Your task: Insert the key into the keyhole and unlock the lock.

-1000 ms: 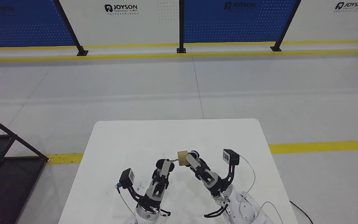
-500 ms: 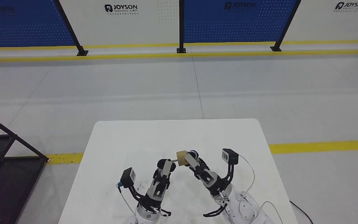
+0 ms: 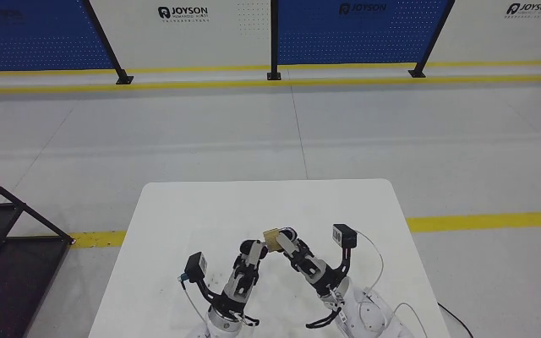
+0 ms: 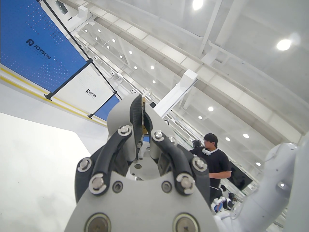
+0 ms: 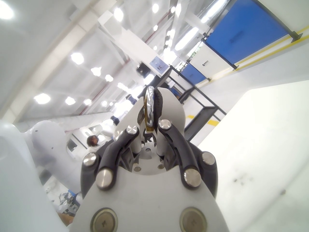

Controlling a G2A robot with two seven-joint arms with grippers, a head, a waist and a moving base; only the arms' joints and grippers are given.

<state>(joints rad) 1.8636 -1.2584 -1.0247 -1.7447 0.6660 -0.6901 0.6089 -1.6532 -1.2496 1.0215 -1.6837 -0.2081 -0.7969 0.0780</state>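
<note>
Both arms are held up over the white table (image 3: 203,211), wrists tilted upward. My right gripper (image 5: 154,92) is shut on the padlock (image 5: 149,109); its silver shackle and a strip of brass body show between the pads. In the top view the brass padlock (image 3: 272,235) sits at the tip of the right gripper (image 3: 281,239). My left gripper (image 4: 142,102) is starting to open around a thin brass key (image 4: 144,118), seen edge-on between the black pads. In the top view the left gripper (image 3: 254,249) is just left of the padlock, almost touching it.
The table's far edge and corners lie beyond the grippers. A black metal rack (image 3: 21,245) stands off the table's left side. Blue and white barrier panels (image 3: 355,29) line the far floor.
The padlock and right gripper have shifted slightly left and away from the robot. The left gripper has edged closer to the padlock. The right stays shut; the left has begun to open.
</note>
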